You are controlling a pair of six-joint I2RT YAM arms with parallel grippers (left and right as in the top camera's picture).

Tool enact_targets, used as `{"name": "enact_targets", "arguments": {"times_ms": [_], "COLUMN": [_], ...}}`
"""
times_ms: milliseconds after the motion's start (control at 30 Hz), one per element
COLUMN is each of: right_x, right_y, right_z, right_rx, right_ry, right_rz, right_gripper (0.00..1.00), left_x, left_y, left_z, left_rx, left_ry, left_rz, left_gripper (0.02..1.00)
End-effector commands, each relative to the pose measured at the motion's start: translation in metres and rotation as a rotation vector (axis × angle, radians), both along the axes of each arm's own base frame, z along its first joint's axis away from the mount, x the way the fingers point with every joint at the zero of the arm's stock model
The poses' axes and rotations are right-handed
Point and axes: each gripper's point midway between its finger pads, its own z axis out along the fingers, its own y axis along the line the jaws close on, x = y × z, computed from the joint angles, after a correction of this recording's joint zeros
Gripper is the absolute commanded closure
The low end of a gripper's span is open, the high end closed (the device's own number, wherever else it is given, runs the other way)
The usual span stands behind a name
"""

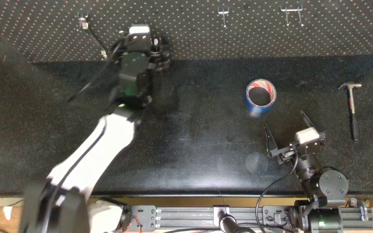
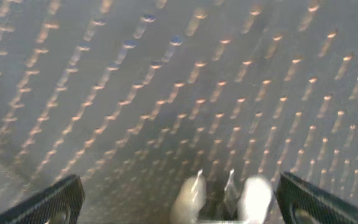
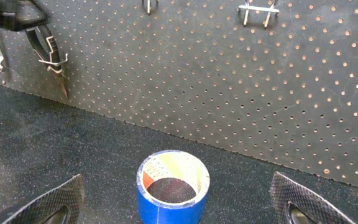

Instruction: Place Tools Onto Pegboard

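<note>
My left gripper [image 2: 185,208] is open and close against the pegboard [image 2: 185,93], with a blurred pale metal piece [image 2: 219,196] between its spread fingers. From above, the left gripper [image 1: 153,55] sits at the board's lower edge. A dark-handled pliers-like tool [image 3: 50,53] hangs on a wire hook, with the left gripper [image 3: 11,15] just beside its handles. A blue tape roll [image 1: 261,96] stands on the table, and a hammer [image 1: 351,107] lies at the far right. My right gripper [image 1: 290,139] is open, a little in front of the tape roll [image 3: 171,186].
Two bare metal hooks [image 1: 223,11] [image 1: 292,11] stick out of the upper right pegboard [image 1: 251,29]. A metal wrench hangs on another small hook at the board's left. The black table [image 1: 199,136] is bare between the arms.
</note>
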Motion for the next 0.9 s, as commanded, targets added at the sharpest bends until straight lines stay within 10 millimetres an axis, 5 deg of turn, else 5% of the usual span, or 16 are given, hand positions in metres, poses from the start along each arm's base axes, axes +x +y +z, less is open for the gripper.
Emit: {"name": "enact_targets", "arguments": {"times_ms": [33, 200, 433, 700, 900], "right_x": [-0.001, -0.001, -0.001, -0.001, -0.001], "right_y": [0.002, 0.002, 0.002, 0.002, 0.002], "right_z": [-0.001, -0.001, -0.001, -0.001, -0.001], "right_rx": [0.018, 0.018, 0.018, 0.018, 0.018], "right_ry": [0.008, 0.008, 0.008, 0.008, 0.008], "right_rz": [0.007, 0.007, 0.007, 0.007, 0.007], "right_gripper": [0.025, 0.025, 0.025, 0.025, 0.025], "left_x": [-0.064, -0.119, -0.166, -0.192, -0.202], "left_y": [0.053, 0.083, 0.102, 0.098, 0.098], "left_z": [0.049, 0.022, -0.012, -0.026, -0.036], "left_rx": [-0.005, -0.056, -0.081, -0.085, -0.081], "left_ry": [0.005, -0.011, -0.128, -0.313, -0.281], "left_rz": [0.07, 0.061, 0.087, 0.063, 0.068], "left_gripper": [0.023, 0.023, 0.023, 0.023, 0.023]}}
